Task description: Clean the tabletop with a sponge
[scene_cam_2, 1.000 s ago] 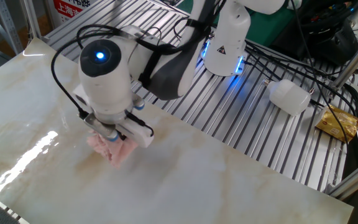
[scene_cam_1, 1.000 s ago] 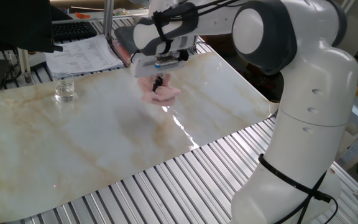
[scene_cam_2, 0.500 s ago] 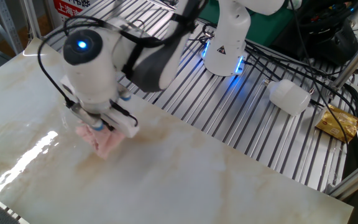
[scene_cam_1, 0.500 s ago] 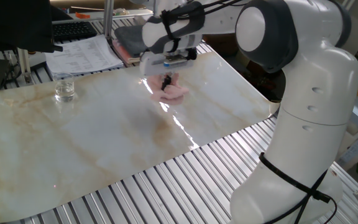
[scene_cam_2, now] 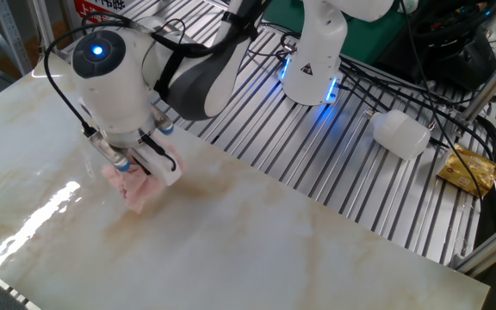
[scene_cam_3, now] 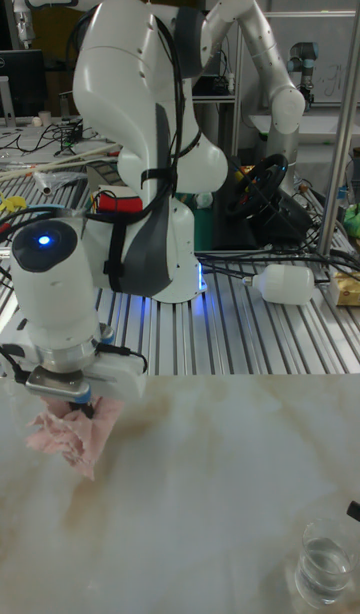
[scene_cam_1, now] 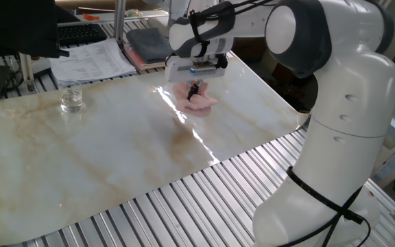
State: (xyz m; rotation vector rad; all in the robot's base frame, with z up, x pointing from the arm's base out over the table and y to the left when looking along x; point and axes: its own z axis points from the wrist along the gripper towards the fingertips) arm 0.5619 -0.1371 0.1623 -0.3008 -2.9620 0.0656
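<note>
The tabletop (scene_cam_1: 101, 151) (scene_cam_2: 257, 250) (scene_cam_3: 200, 504) is a glossy cream marble-look sheet with tan veins. The pale pink sponge (scene_cam_1: 200, 103) (scene_cam_2: 138, 191) (scene_cam_3: 68, 432) hangs crumpled above it near the far edge. My gripper (scene_cam_1: 195, 90) (scene_cam_2: 130, 165) (scene_cam_3: 68, 402) points straight down, shut on the sponge and holding it above the sheet. The fingertips are mostly buried in the pink folds.
A clear glass (scene_cam_1: 70, 96) (scene_cam_3: 322, 559) stands on the tabletop. Ribbed metal slats (scene_cam_1: 204, 199) (scene_cam_2: 334, 164) surround the sheet. A white light bulb lies on the slats near the robot base (scene_cam_2: 313, 60). Papers (scene_cam_1: 91, 58) and a folded grey cloth (scene_cam_1: 146, 44) sit beyond the far edge.
My gripper has carried the sponge above the tabletop: rightward in one fixed view, leftward toward the sheet's edge in the other. The grip stayed shut.
</note>
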